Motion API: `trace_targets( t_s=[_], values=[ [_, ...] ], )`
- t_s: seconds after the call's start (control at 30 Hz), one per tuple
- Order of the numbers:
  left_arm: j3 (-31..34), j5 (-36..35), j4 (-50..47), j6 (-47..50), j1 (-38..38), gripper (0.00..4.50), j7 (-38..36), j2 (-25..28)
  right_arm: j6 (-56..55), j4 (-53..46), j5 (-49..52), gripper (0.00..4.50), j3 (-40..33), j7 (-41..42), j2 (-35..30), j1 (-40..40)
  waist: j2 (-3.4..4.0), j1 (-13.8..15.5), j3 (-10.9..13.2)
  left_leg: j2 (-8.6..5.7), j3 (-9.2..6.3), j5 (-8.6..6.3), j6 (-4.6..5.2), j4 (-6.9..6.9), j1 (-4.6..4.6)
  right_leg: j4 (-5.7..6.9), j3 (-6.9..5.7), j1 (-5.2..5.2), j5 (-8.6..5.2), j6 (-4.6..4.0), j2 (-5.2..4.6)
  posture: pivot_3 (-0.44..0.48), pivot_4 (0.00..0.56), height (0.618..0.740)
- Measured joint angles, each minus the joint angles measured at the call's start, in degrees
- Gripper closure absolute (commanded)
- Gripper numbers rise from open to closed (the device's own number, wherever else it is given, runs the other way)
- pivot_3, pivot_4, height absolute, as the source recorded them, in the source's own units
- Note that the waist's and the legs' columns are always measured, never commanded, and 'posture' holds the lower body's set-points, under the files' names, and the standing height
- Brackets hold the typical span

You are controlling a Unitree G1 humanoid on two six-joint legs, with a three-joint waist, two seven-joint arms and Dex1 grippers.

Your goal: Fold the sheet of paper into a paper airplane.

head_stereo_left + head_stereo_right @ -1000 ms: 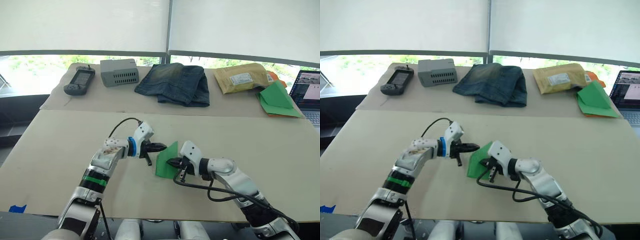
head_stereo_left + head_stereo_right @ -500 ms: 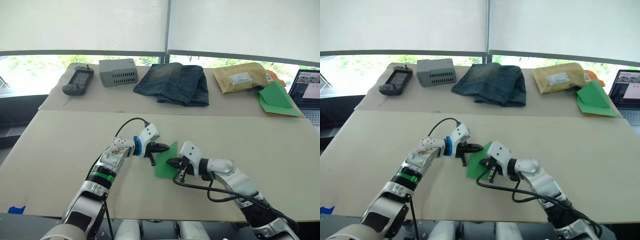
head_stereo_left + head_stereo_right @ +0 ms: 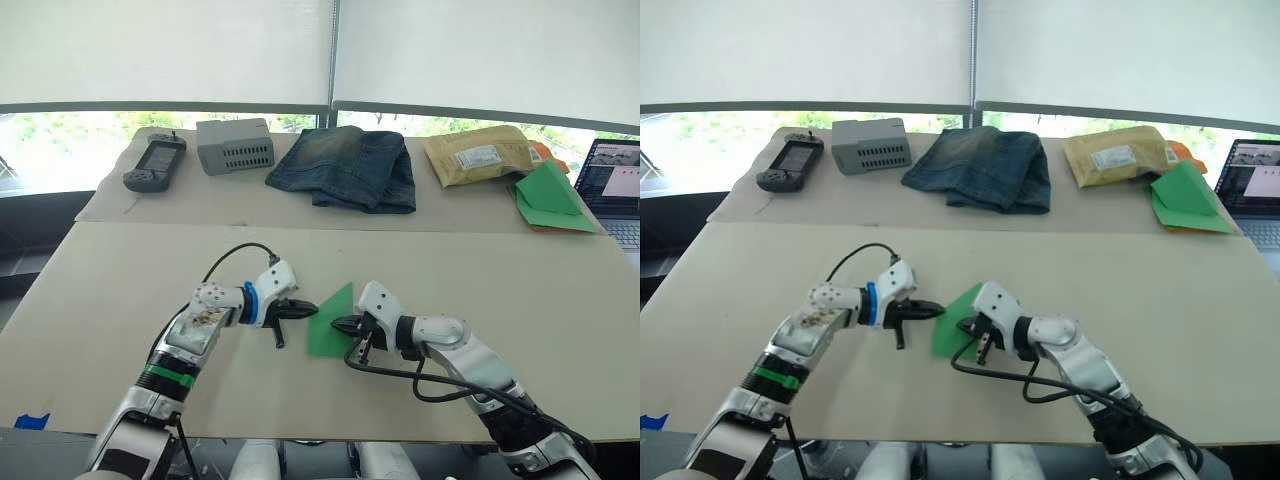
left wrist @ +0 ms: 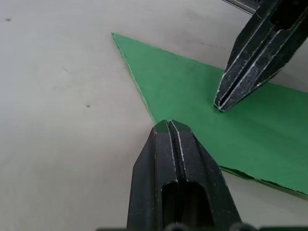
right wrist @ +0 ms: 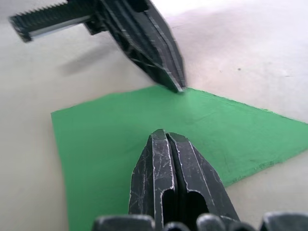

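Both claws are closed and empty — the right claw pressed on the sheet of paper, the left claw at its edge. Paper could be slid across the tabletop — crease misaligned.

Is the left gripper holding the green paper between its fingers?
No, the left gripper is shut with nothing between its fingers, its tip at the edge of the sheet of paper.

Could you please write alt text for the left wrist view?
The left pincer, shut, points at the edge of a green paper lying flat on a beige table. The right pincer, also shut, presses its tip onto the paper.
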Motion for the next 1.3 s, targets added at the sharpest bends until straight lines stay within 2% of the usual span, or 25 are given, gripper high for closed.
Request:
trace_targets(
  t_s=[0.17,0.3,0.43,0.53,0.6,0.73,0.87,1.03,1.2,1.3],
  values=[
    [1.8,-3.6,-1.7,2.7,-0.5,4.5,-1.7,0.8,0.1,-2.6,0.2,4.48,-0.5,0.4,-1.6,0.5,0.0,0.3,0.1,-0.06,0.03,0.01,0.0,0.0,-0.54,0.05,0.01,-0.58,0.18,0.3,-0.02,0.0,0.15,0.734],
    [3.9,-5.4,-2.9,3.9,-2.3,4.5,-2.9,4.1,3.7,-7.0,0.8,4.48,-2.2,1.6,-5.0,1.0,0.01,0.8,0.3,-0.09,0.04,0.02,0.0,0.01,-1.11,0.07,0.0,-1.1,0.19,0.24,-0.01,0.0,0.15,0.734],
    [4.6,-6.6,-3.7,10.3,-3.7,4.5,-2.7,6.5,5.5,-12.5,1.2,4.48,-4.5,2.2,-7.8,0.9,-0.01,1.1,0.4,-0.11,0.06,-0.02,0.04,0.01,-1.49,0.03,-0.01,-1.43,0.24,0.15,-0.01,0.0,0.15,0.734],
    [4.9,-9.1,-5.2,16.1,-3.8,3.68,-2.4,6.6,5.5,-15.5,1.2,4.5,-5.5,2.7,-9.9,0.7,-0.07,1.4,0.6,-0.12,0.06,-0.03,0.06,0.01,-1.58,0.04,-0.03,-1.52,0.24,0.15,-0.02,0.0,0.15,0.734],
    [6.1,-11.1,-5.3,20.1,-4.1,2.98,-1.4,5.8,5.4,-17.0,1.1,4.5,-6.1,3.5,-12.0,0.7,-0.11,1.6,0.6,-0.13,0.07,-0.03,0.06,0.02,-1.62,0.06,-0.03,-1.57,0.23,0.17,-0.02,0.0,0.15,0.734],
    [7.6,-15.0,-7.2,27.2,-5.3,1.67,1.4,3.6,6.0,-19.4,2.1,3.26,-8.6,3.9,-14.0,0.8,-0.21,1.7,0.8,-0.13,0.06,-0.03,0.05,0.13,-1.63,0.11,-0.05,-1.55,0.23,0.18,-0.02,0.0,0.15,0.734],
    [9.1,-19.5,-9.4,35.7,-7.4,1.66,5.4,0.4,7.1,-21.6,2.6,1.84,-10.9,4.3,-17.7,1.2,-0.22,1.6,0.8,-0.14,0.05,-0.03,0.05,0.19,-1.63,0.15,-0.04,-1.54,0.23,0.19,-0.02,0.0,0.15,0.734],
    [9.2,-22.8,-10.4,43.9,-8.3,1.66,9.4,-2.0,7.6,-21.9,2.1,1.84,-12.6,3.8,-20.7,2.7,-0.24,1.4,0.8,-0.14,0.05,-0.03,0.05,0.19,-1.59,0.18,-0.01,-1.53,0.24,0.17,0.01,0.0,0.15,0.734],
    [6.6,-20.5,-8.9,46.1,-12.0,1.66,14.8,-2.2,8.4,-23.3,2.1,1.84,-13.1,3.3,-21.7,3.7,-0.26,1.6,0.8,-0.17,0.02,0.01,0.0,0.24,-1.56,0.25,-0.01,-1.5,0.25,0.18,0.01,0.0,0.15,0.734],
    [4.3,-20.2,-8.9,46.6,-12.3,1.66,15.3,-1.3,8.8,-24.0,2.3,1.84,-13.4,3.1,-21.7,4.1,-0.26,1.5,0.8,-0.17,0.05,0.01,0.0,0.25,-1.56,0.23,0.03,-1.49,0.28,0.16,0.0,0.0,0.15,0.734]
  ],
)
